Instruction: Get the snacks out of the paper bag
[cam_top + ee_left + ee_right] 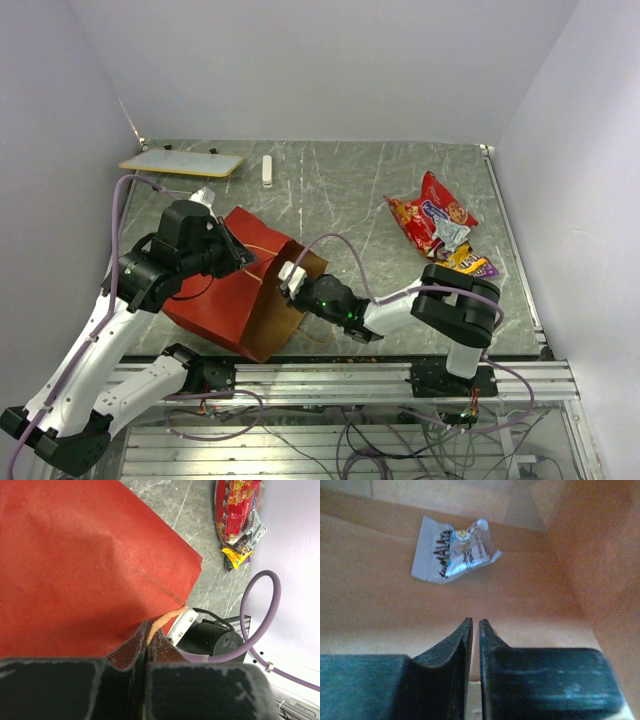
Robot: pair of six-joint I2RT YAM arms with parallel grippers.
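**Bag on its side, one silver packet inside**

In front of the paper bag (225,290), a metal rail (330,378) runs along the near edge of the table (340,195). The bag's open brown mouth comes close to that edge. The bag lies on its side, red face up, with the mouth turned to the near right.

The right gripper (475,625) sits just inside the mouth, its jaws drawn to a thin slit with nothing between them. Deeper in the bag, a crumpled silver packet (454,550) lies on the brown lower wall. It is apart from the fingertips and has plain paper all round it. The bag's side wall rises close on the gripper's right.

The left gripper (149,632) is clamped on the bag's far edge, with red paper and a strip of tan pinched between its jaws.

To the right of the bag, a wide stretch of grey table separates it from a heap by the table's right edge. The heap holds a red snack bag (425,215), a silver wrapper (450,235), a yellow-orange packet (462,258) and a purple wrapper (482,268), all touching.

Beyond the bag, a flat white board (182,162) and a white stick (267,170) lie near the back edge. The walls (300,70) close the table on the left, back and right.
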